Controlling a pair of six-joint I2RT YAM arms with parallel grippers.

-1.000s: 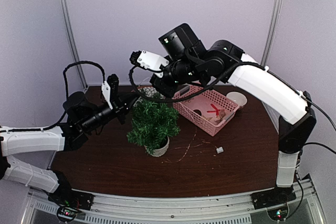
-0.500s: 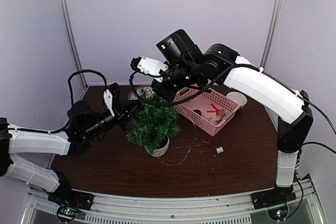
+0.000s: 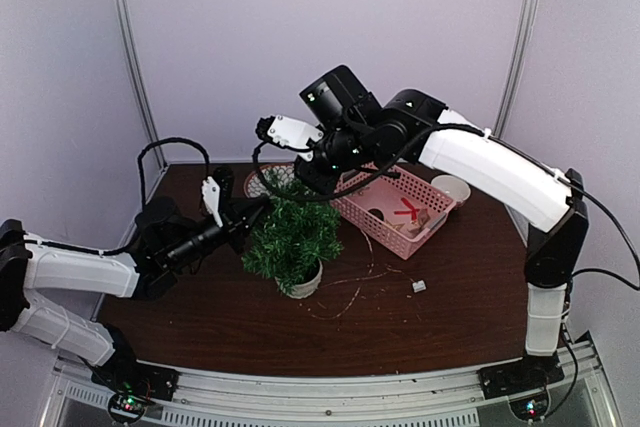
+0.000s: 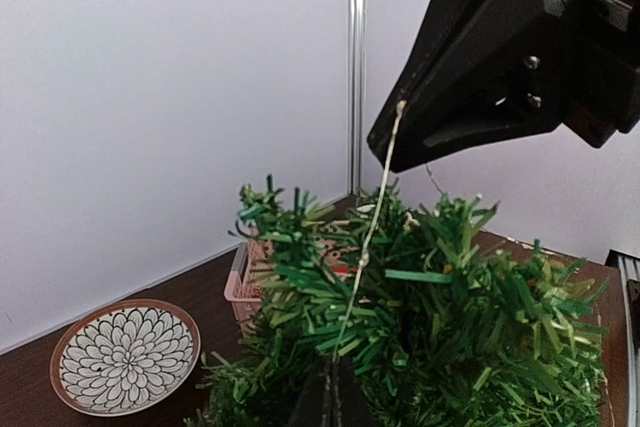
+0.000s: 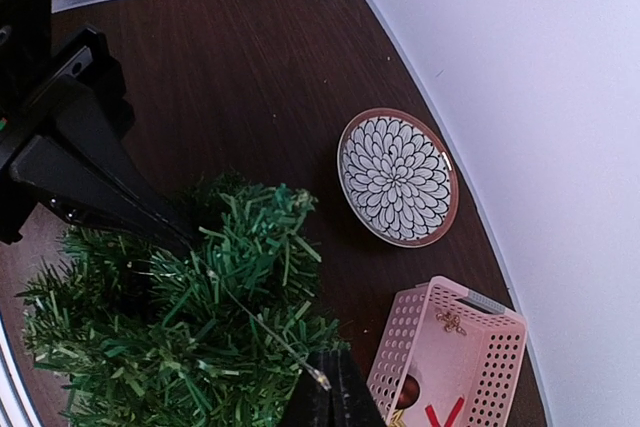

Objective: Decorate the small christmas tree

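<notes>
Small christmas tree (image 3: pixel 292 237) stood upright at mid-worktop (image 3: pixel 440 297), left arm stretched low towards it, left end effector (image 4: pixel 330 399) closed on a thin wire (image 4: pixel 368 237), right arm arched overhead, right end effector (image 5: pixel 322 392) pinched shut on the same wire above the treetop.

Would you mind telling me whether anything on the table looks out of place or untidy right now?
Only one thing: a thin wire strand trails in loose loops over the table right of the small christmas tree, near a small white piece. The tree itself stands upright, and nothing looks spilled or broken.
</notes>
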